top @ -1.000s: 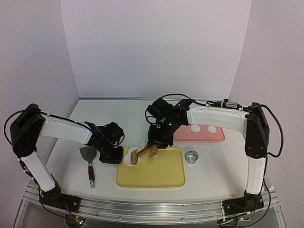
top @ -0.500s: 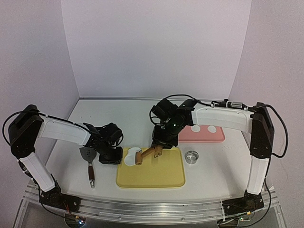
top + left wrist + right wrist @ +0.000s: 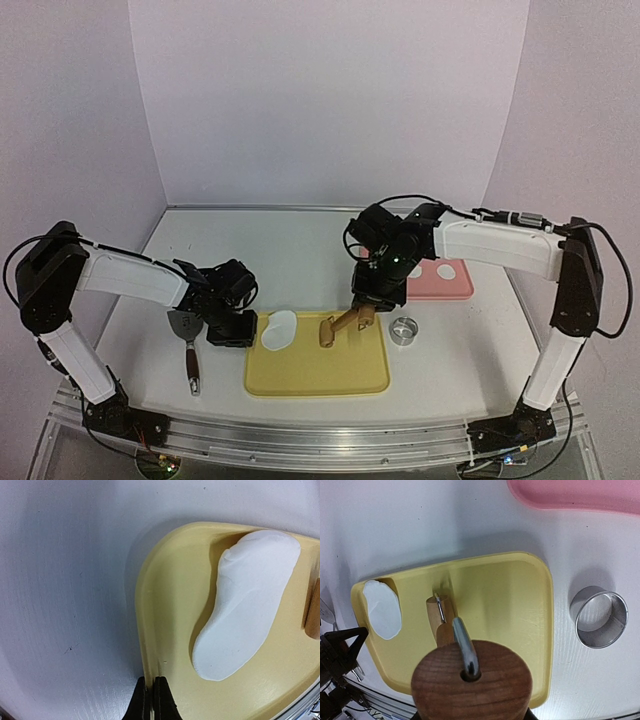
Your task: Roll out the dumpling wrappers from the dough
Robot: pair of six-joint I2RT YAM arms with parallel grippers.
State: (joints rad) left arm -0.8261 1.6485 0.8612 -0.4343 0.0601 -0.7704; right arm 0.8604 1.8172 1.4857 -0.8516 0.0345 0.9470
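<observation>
Right gripper [image 3: 371, 303]: clamped on the upper handle of a wooden rolling pin [image 3: 338, 328], which tilts down toward 8 o'clock, its low end on the yellow tray [image 3: 320, 386].
Rolling pin, wrist view: the round handle end [image 3: 470, 680] fills the foreground, with a metal axle running down to the roller [image 3: 439, 614] over the tray's middle.
Dough [image 3: 278, 330]: an irregular white oval in the tray's 10 o'clock corner, at 9 o'clock of the pin's low end, apart from it with bare yellow between.
Dumpling wrappers [image 3: 412, 270]: two round white discs side by side on the pink tray [image 3: 425, 293], at 1 to 2 o'clock of the rolling pin, well apart from it.
Left gripper [image 3: 232, 336]: fingers closed on the yellow tray's 9 o'clock rim [image 3: 142, 630], just beside the dough [image 3: 245, 600].
Ring cutter [image 3: 404, 330]: metal, on the table at the tray's 3 o'clock edge.
Spatula [image 3: 188, 345]: at 9 o'clock of the left gripper, handle pointing to 6.
</observation>
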